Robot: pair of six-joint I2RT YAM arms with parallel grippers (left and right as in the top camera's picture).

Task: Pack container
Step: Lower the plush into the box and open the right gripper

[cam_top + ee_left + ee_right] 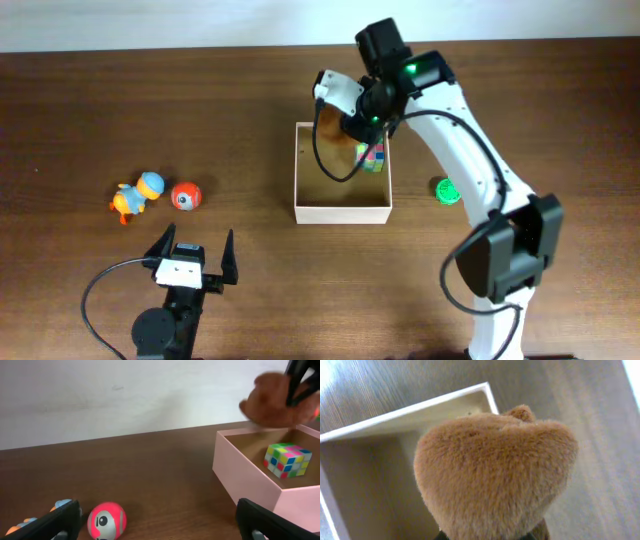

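The container is a square white box with a tan floor at the table's middle; it also shows in the left wrist view and the right wrist view. A multicoloured cube lies inside it. My right gripper is shut on a brown plush toy and holds it over the box's far part. My left gripper is open and empty near the front left. A red ball and an orange and blue duck toy lie on the table at left.
A green round object lies on the table right of the box. The right arm's white links reach over the right side from its base at the front right.
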